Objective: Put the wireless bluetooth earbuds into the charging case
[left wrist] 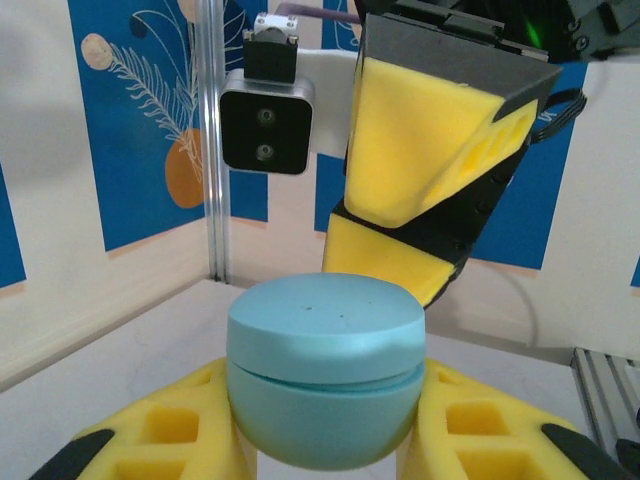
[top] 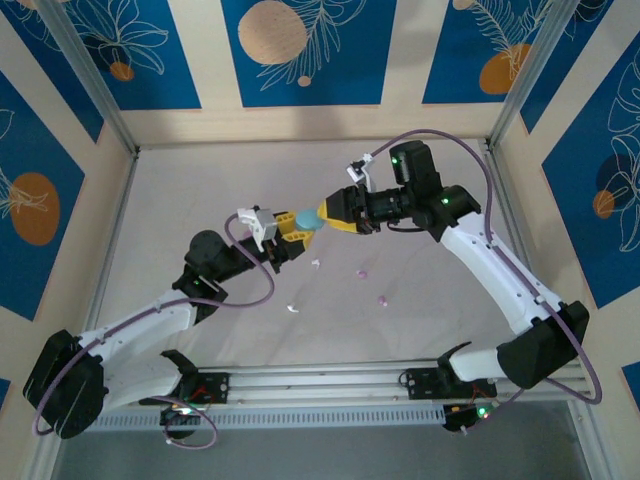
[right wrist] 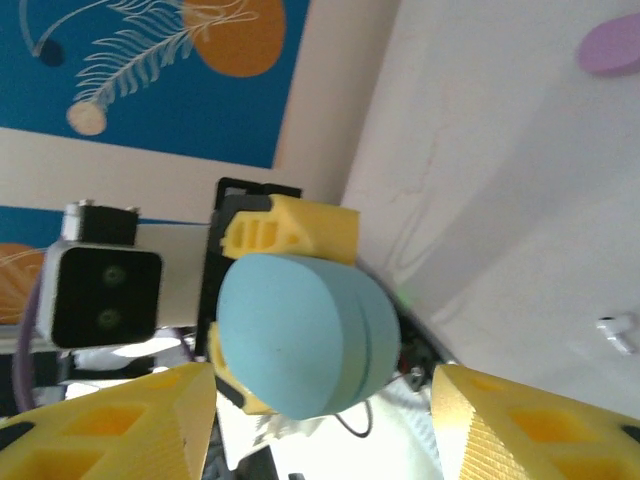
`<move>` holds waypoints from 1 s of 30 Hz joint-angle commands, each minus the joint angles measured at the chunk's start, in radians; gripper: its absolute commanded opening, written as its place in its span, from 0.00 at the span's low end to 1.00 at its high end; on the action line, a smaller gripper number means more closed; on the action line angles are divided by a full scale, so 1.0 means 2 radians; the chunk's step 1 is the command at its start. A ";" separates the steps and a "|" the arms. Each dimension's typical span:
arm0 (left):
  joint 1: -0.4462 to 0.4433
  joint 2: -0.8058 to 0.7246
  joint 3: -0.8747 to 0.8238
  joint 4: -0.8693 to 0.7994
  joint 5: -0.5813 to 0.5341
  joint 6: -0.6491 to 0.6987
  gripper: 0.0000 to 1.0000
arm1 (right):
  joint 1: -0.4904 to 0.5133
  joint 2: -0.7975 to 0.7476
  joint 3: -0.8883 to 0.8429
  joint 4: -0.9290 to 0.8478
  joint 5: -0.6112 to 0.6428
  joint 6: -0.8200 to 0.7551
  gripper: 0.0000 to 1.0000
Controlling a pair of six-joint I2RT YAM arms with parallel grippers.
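Note:
A light teal charging case (left wrist: 325,365) with its lid down is held above the table, my left gripper (left wrist: 325,435) shut on its lower half. From above, the case (top: 307,218) sits between the two grippers. My right gripper (right wrist: 320,425) faces the lid of the case (right wrist: 300,335), jaws open on either side and not touching it. Its yellow fingers (left wrist: 420,150) hang just behind the case. Two white earbuds (top: 316,263) (top: 293,308) and two pink earbuds (top: 362,272) (top: 382,298) lie on the table below.
The white tabletop (top: 200,200) is fenced by aluminium posts (top: 90,80) and blue patterned walls. A white earbud (right wrist: 620,332) and a larger pink oval object lie on the table beyond the case. The arm bases sit on a rail (top: 320,385) at the near edge.

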 commanded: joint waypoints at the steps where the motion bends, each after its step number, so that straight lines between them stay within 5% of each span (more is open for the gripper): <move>1: 0.002 0.007 0.020 0.042 0.011 -0.015 0.27 | 0.005 0.012 -0.015 0.036 -0.073 0.029 0.55; 10: 0.002 0.025 0.031 0.065 0.027 -0.031 0.27 | 0.010 0.011 -0.058 0.112 -0.097 0.073 0.50; 20: 0.001 0.025 0.034 0.063 0.043 -0.031 0.27 | 0.000 0.013 -0.077 0.186 -0.093 0.137 0.54; 30: 0.000 0.023 0.034 0.046 0.023 -0.019 0.30 | 0.009 0.009 -0.094 0.216 -0.109 0.152 0.31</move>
